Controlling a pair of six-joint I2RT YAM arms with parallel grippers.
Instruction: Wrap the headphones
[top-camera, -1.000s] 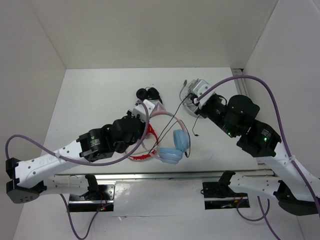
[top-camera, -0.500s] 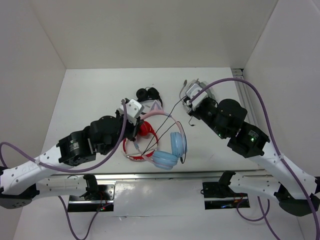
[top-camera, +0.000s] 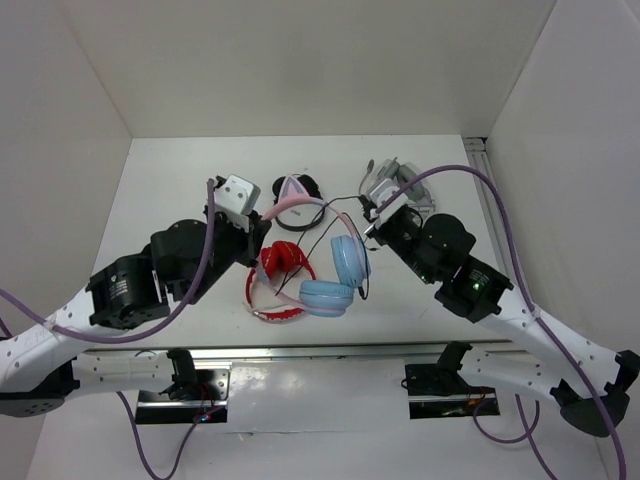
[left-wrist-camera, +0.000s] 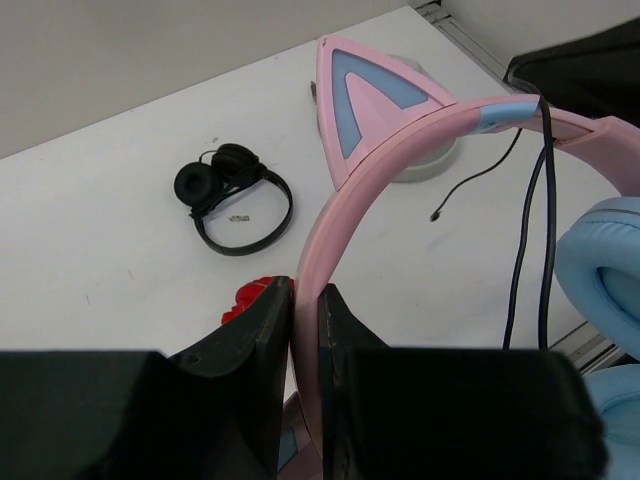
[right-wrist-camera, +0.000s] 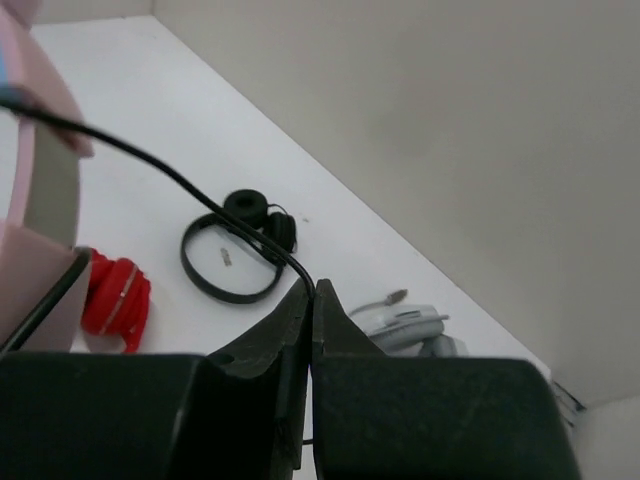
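The headphones have a pink headband (top-camera: 300, 206) with cat ears and light blue ear cups (top-camera: 347, 260). They hang lifted over the table. My left gripper (top-camera: 263, 219) is shut on the headband; in the left wrist view the pink band (left-wrist-camera: 400, 140) runs up from between its fingertips (left-wrist-camera: 307, 298). The thin black cable (left-wrist-camera: 530, 230) crosses over the band and hangs by an ear cup (left-wrist-camera: 605, 265). My right gripper (top-camera: 369, 222) is shut on the cable; in the right wrist view the cable (right-wrist-camera: 180, 175) runs from the band (right-wrist-camera: 45, 190) into the closed gripper (right-wrist-camera: 312, 290).
A red pair (top-camera: 280, 270) lies on the table under the lifted headphones. A small black pair (top-camera: 297, 187) lies behind, also in the left wrist view (left-wrist-camera: 235, 195). A grey-white pair (top-camera: 392, 185) lies at the back right. White walls enclose the table on three sides.
My left gripper has carried the headphones up and toward the back left, off the red pair. My right gripper has moved left, toward the headphones, with the cable in it.
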